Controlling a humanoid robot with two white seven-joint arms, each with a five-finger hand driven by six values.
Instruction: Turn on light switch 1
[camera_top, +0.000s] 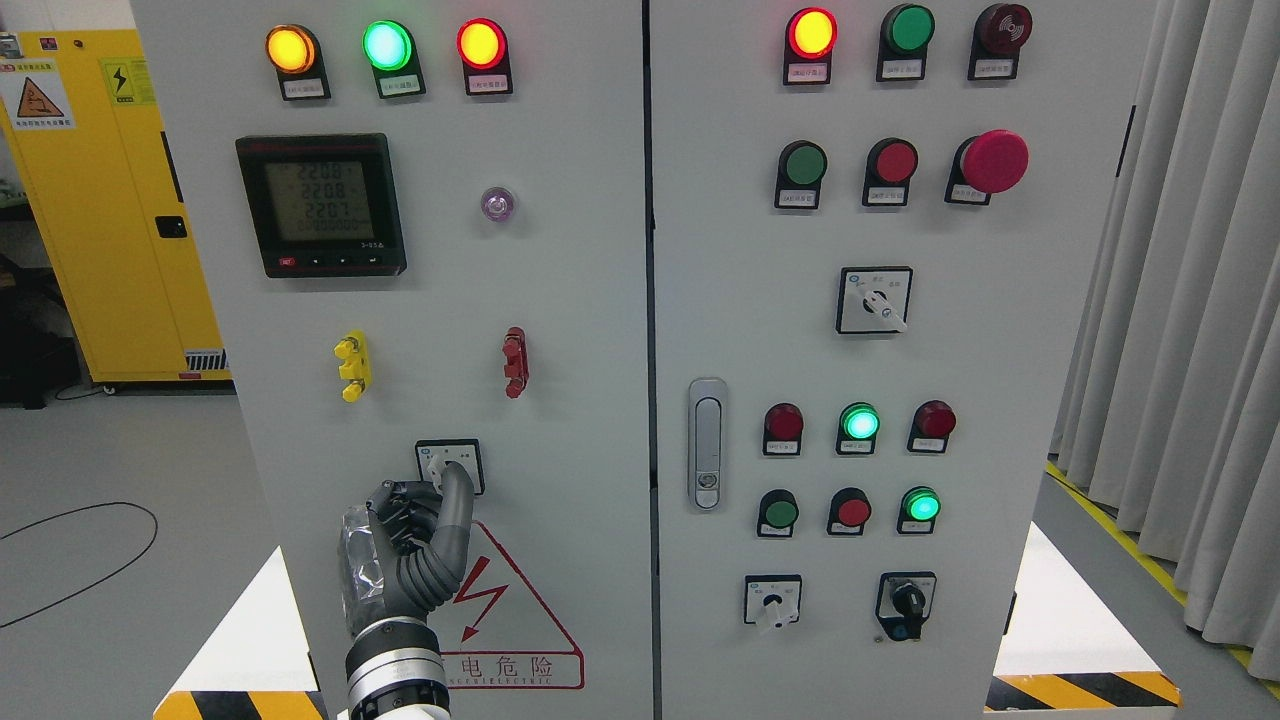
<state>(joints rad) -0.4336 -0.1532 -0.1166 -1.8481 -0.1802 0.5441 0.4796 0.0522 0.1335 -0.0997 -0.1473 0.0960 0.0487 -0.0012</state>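
A small rotary switch (440, 464) on a white square plate sits low on the cabinet's left door (580, 300), just above a red electric-hazard triangle (510, 620). My left hand (437, 483) comes up from the bottom edge and is at this switch. One dark finger lies straight up across the knob's right side and the other fingers (402, 500) curl against its left, so only a sliver of white knob shows. The right arm is out of view.
Above the switch are a yellow (352, 366) and a red terminal (515, 362), a digital meter (321, 205) and three lit lamps. The right door carries a handle (707, 443), push buttons and more rotary switches. A yellow cabinet (100, 200) stands at the left and curtains at the right.
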